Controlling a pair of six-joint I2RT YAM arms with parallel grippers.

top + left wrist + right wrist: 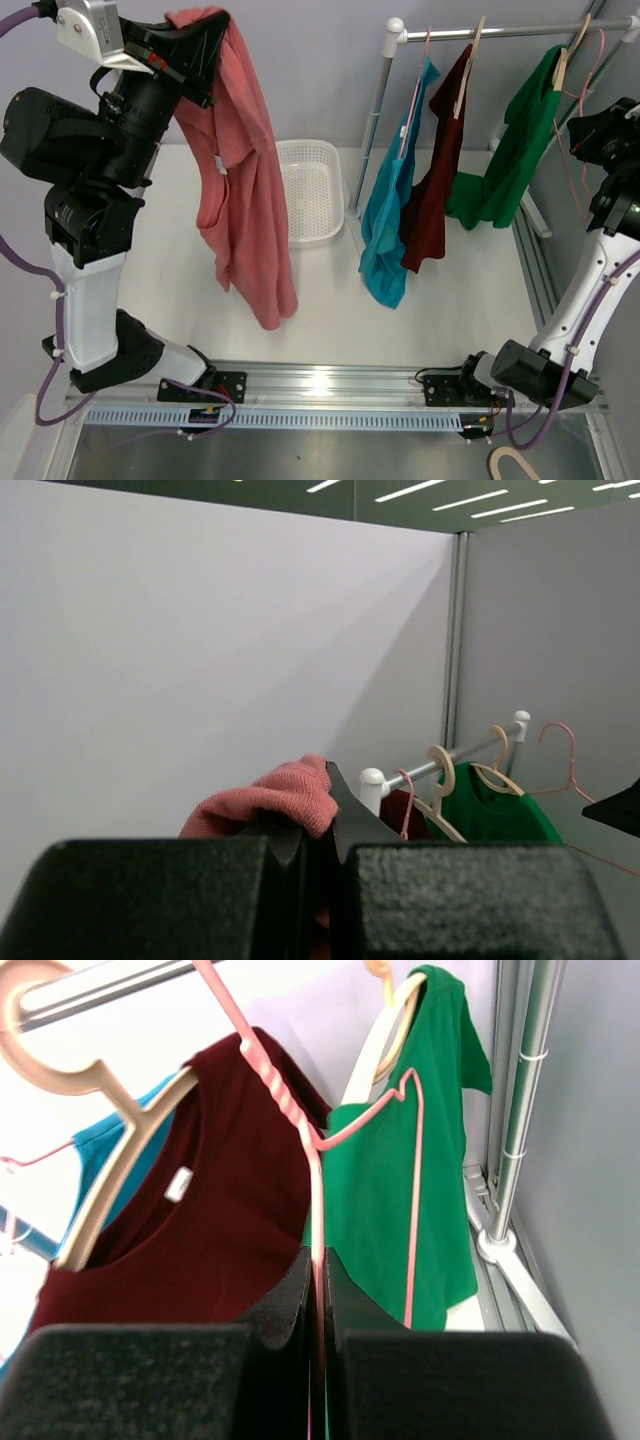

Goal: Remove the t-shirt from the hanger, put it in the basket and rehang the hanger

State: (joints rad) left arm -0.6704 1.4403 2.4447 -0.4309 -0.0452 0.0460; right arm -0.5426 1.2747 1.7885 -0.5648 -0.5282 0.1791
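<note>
Both closed: left jaws grip pink t-shirt (245, 200), right jaws grip pink hanger (283, 1095).

A robot lab or test cell, not a home. The left arm (95, 210) and right arm (585, 300) are bolted to an aluminium rail (330, 381) at the table (330, 300) edge, trailing purple cables (47, 395). Plain grey partitions (200, 660) stand behind the left gripper (318, 830), with ceiling strip lights (500, 498) above it. The rack (500, 30) over the right gripper (318, 1270) stands on the table, staged, with a basket (310, 190) below and right of the left gripper
</note>
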